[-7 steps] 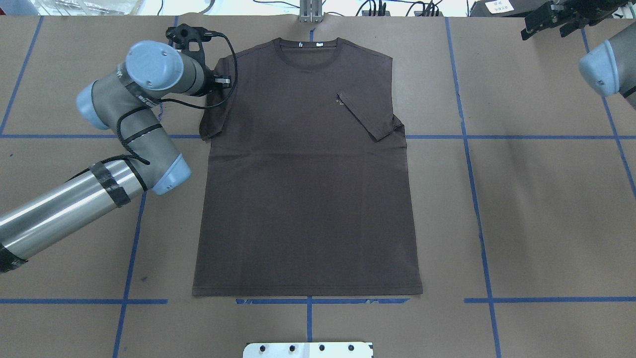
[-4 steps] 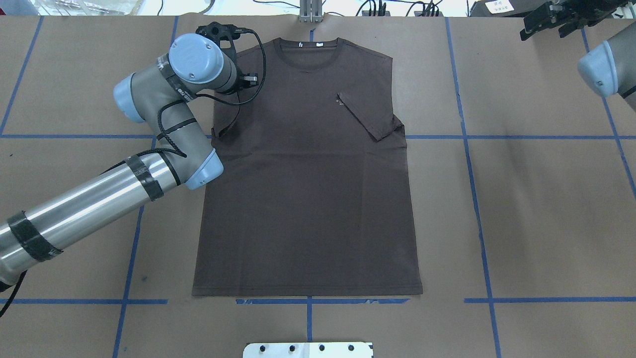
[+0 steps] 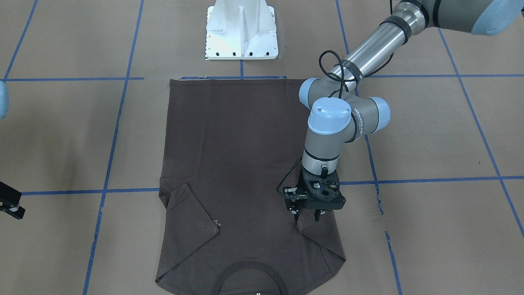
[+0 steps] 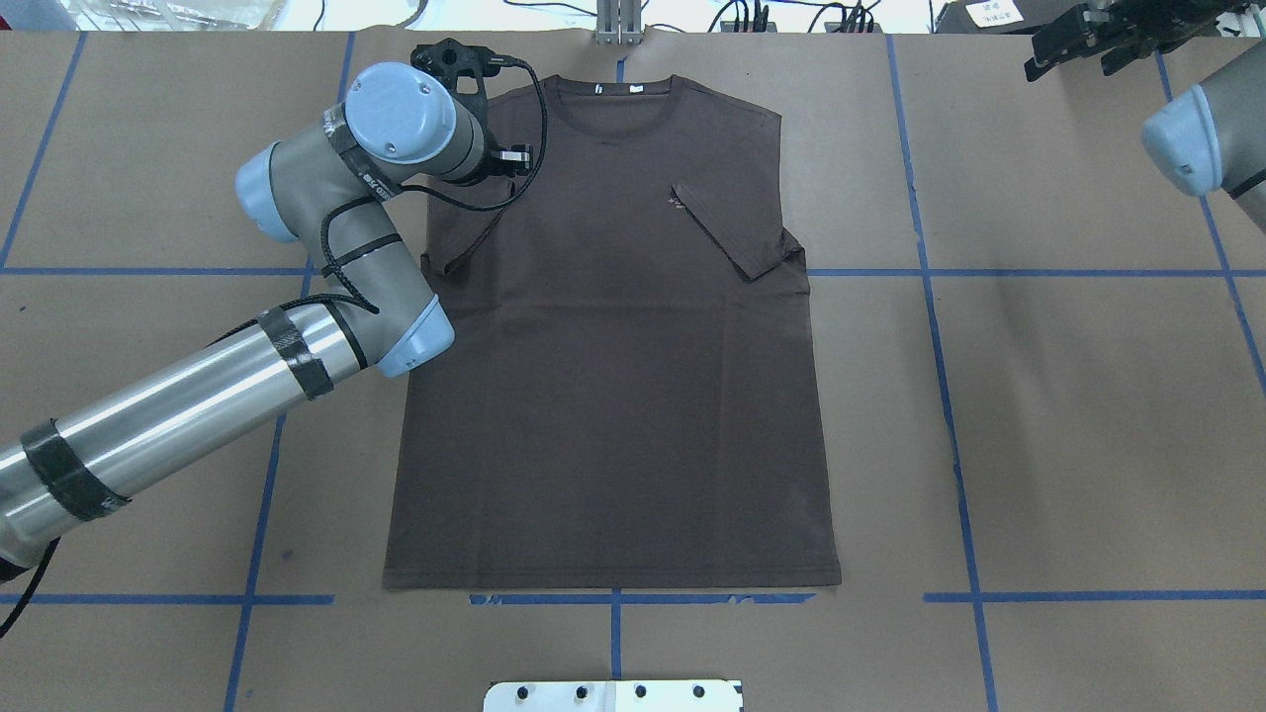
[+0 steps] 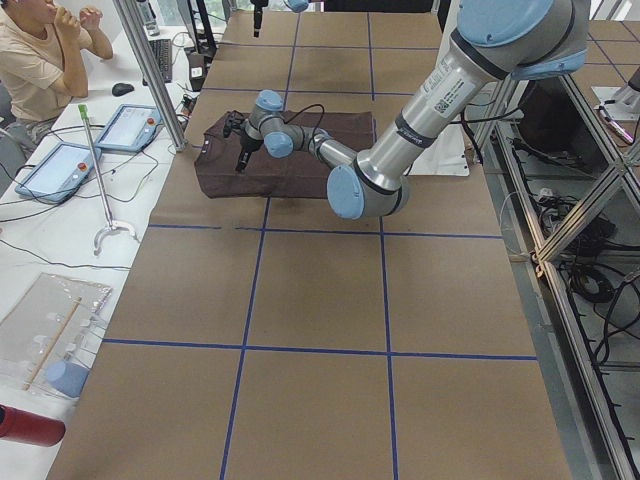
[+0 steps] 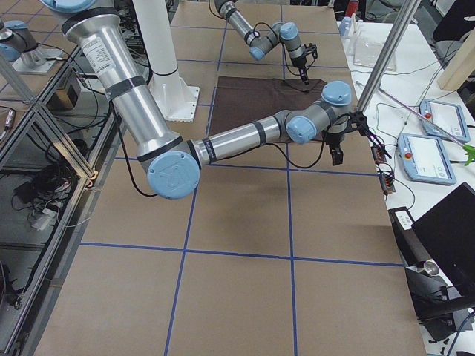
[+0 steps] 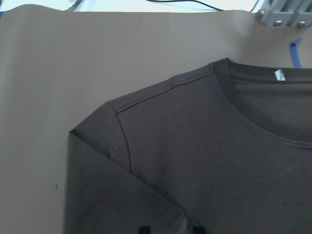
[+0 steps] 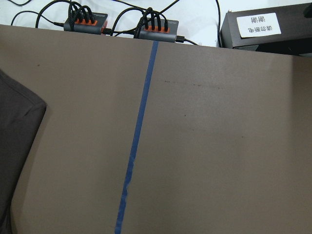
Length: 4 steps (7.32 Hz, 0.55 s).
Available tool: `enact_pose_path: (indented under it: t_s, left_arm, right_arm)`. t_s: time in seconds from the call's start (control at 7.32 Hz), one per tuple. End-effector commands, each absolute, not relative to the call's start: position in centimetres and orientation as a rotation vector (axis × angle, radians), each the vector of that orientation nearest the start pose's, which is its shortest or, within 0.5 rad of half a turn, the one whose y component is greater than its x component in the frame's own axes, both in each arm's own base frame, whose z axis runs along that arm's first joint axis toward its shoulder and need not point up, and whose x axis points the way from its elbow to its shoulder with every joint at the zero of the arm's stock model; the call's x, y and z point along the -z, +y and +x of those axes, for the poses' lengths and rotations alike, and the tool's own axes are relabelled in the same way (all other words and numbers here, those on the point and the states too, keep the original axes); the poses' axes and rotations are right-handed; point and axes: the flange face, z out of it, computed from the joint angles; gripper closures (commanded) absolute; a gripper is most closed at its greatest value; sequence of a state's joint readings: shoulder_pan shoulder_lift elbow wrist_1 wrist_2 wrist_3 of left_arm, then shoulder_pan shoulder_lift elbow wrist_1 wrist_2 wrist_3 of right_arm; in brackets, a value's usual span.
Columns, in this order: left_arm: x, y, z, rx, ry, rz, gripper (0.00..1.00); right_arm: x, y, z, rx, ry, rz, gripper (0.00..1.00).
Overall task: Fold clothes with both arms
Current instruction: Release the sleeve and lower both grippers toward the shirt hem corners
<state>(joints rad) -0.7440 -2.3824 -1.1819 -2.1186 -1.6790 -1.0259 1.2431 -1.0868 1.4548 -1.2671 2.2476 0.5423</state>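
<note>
Dark brown-grey short-sleeved T-shirt [image 4: 613, 396] lies flat on brown paper tabletop [image 4: 1068, 396]; left pincer [image 3: 306, 218], narrowly parted beside the round ribbed collar [image 3: 249, 263], shows no confirmed hold; recommend pressing folded sleeve [image 4: 450, 232] flat, then lifting straight clear.

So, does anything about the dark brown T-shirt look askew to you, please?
Nothing damaged. The dark brown-grey short-sleeved T-shirt lies flat, but its two folded-in sleeves look uneven: one slants across to the small pale chest logo, the other ends nearer the side.

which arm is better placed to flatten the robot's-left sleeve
Left: the left gripper hangs right over that sleeve of the shirt; the right gripper is off the cloth, near the table's far edge.
</note>
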Motion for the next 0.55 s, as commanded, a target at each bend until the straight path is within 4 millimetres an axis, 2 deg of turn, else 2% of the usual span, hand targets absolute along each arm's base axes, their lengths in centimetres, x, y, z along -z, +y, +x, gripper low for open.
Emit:
enact_pose_path:
  t_s: [0.0, 0.14, 0.27, 0.41]
  left_arm:
    - [-26.1, -59.5, 47.9, 0.062, 0.935, 0.483, 0.00]
    - [-26.3, -57.4, 46.0, 0.051, 0.963, 0.497, 0.00]
    - [-26.2, -55.0, 44.1, 0.026, 1.007, 0.486, 0.00]
    - [-27.8, -50.9, 43.6, -0.003, 1.028, 0.466, 0.00]
  right_arm:
    - [-35.4, -63.3, -20.4, -0.075, -0.909, 0.284, 0.00]
    - [-33.4, -58.9, -24.6, -0.111, -0.912, 0.295, 0.00]
    - [-31.4, -53.3, -27.9, -0.155, -0.963, 0.254, 0.00]
    - [-29.0, -47.2, -30.5, -0.210, -1.020, 0.214, 0.00]
